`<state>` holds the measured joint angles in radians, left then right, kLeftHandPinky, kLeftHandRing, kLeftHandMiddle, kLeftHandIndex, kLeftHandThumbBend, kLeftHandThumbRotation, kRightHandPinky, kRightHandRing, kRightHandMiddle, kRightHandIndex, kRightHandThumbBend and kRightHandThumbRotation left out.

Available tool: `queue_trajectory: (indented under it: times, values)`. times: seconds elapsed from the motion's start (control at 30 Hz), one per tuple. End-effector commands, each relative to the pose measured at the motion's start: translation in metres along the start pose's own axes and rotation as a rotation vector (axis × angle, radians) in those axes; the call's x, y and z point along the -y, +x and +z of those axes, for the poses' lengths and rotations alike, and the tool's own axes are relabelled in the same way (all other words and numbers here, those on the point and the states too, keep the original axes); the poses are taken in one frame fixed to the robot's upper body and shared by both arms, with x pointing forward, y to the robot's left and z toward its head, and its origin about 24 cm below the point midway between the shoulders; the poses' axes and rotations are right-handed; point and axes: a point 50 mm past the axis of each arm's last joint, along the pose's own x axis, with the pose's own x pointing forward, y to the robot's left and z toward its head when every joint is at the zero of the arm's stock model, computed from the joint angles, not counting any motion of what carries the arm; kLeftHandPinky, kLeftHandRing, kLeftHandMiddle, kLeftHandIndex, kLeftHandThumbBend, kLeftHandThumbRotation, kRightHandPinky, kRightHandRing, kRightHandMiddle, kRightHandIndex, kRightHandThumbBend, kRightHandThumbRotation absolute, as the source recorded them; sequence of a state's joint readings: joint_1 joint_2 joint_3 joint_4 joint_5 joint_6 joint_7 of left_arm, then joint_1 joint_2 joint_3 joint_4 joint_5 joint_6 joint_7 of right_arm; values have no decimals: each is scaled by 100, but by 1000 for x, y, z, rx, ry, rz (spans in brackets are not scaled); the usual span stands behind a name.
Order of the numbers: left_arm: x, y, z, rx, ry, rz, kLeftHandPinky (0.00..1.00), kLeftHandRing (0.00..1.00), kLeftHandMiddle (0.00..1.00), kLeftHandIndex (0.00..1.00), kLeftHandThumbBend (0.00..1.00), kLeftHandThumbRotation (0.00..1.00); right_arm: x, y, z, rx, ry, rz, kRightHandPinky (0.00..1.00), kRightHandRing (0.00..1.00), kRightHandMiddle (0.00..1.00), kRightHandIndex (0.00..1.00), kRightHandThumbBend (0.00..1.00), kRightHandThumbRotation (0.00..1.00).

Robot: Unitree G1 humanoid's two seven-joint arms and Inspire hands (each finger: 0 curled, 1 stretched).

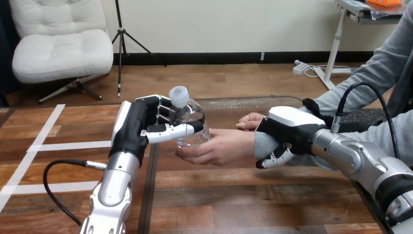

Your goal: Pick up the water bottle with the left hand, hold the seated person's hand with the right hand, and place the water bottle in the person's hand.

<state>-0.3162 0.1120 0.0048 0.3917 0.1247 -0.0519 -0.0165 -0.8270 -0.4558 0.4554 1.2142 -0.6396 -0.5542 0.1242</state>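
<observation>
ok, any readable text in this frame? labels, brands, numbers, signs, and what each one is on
None readable.
water bottle: clear, no label or print visible.
left hand and right hand: white shells, no legible marking.
table: white tape strips, no writing on them.
</observation>
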Motion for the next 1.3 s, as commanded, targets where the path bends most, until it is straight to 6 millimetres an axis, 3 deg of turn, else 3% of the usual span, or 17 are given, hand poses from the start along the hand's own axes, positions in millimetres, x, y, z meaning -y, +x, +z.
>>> queue_trajectory:
  times: [0.0, 1.27]
  values:
    - [11, 30, 66, 267, 3, -22, 29, 35, 39, 40, 71, 0, 112, 5, 60, 219, -64, -335, 18, 22, 29, 31, 48, 4]
    - [29, 33, 64, 237, -33, -87, 30, 36, 40, 40, 72, 0, 110, 6, 59, 213, -60, -340, 17, 21, 28, 30, 49, 3]
